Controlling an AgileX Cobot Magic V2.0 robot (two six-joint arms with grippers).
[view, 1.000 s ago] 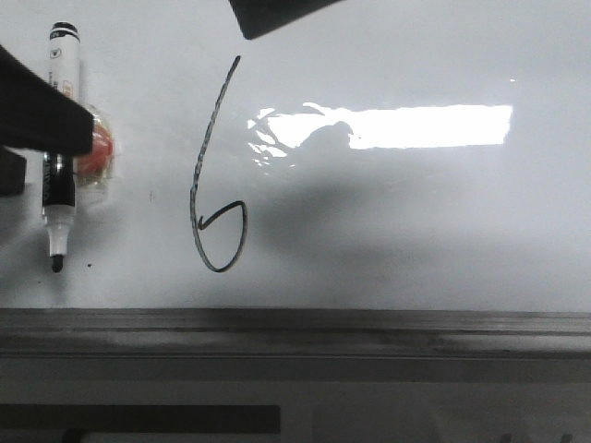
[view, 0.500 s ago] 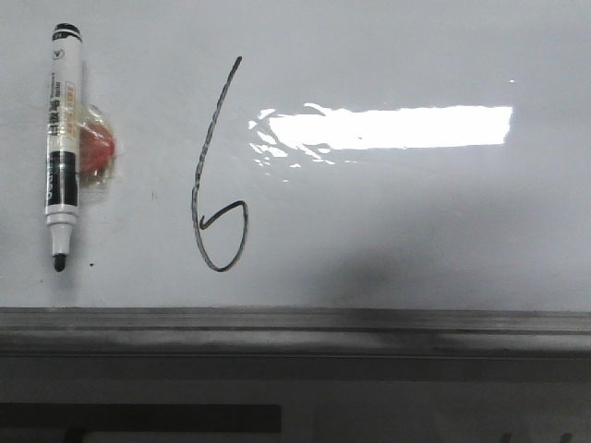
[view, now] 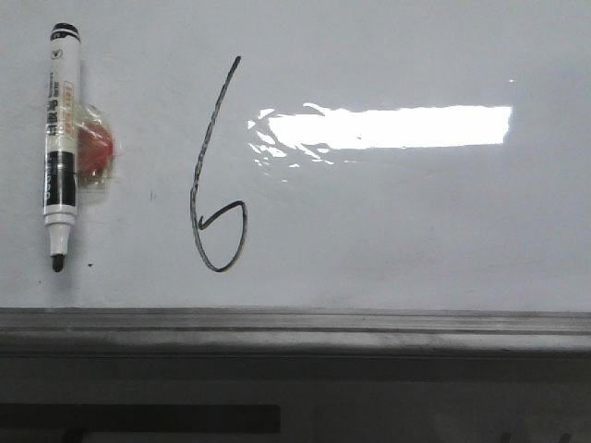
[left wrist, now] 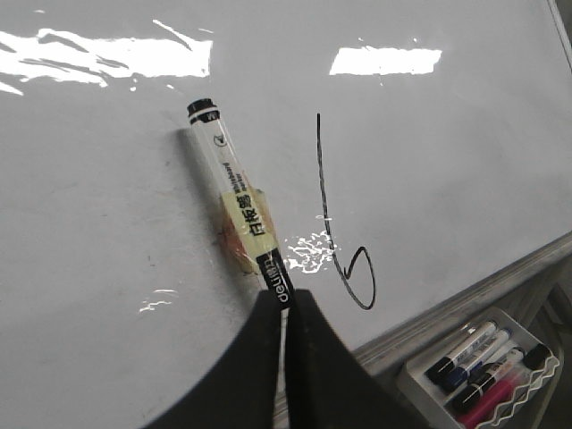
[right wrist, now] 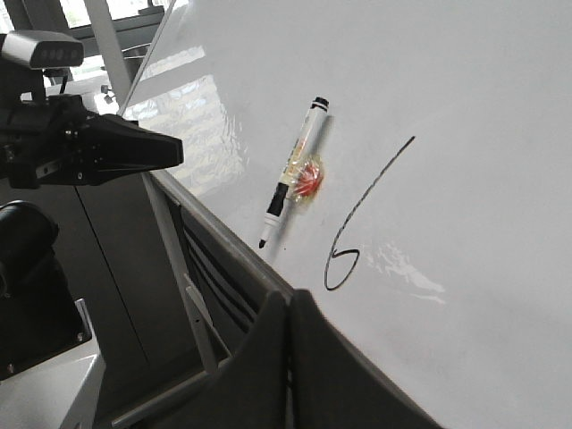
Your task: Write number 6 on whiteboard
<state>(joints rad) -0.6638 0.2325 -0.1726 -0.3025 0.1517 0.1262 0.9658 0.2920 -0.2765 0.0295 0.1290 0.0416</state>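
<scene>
Number 6: the number 6 [view: 219, 175] is drawn in thin black line on the whiteboard [view: 416, 231], left of the bright glare, with a long slanted stem and a small pointed loop at the low end, above the grey edge rail [view: 295, 323].
Marker: a white and black marker [view: 60, 138] sits on the board to the left of the digit, tip pointing down, uncapped; a red piece with clear tape [view: 95, 152] is fixed at its side.
Left hand: the left hand [left wrist: 286, 349] is away from the board, fingers pressed together, pinching nothing.
Right hand: the right hand [right wrist: 289, 349] is also off the board, fingers pressed together, empty.
Tray: a tray of spare markers [left wrist: 483, 371] is below the rail.
</scene>
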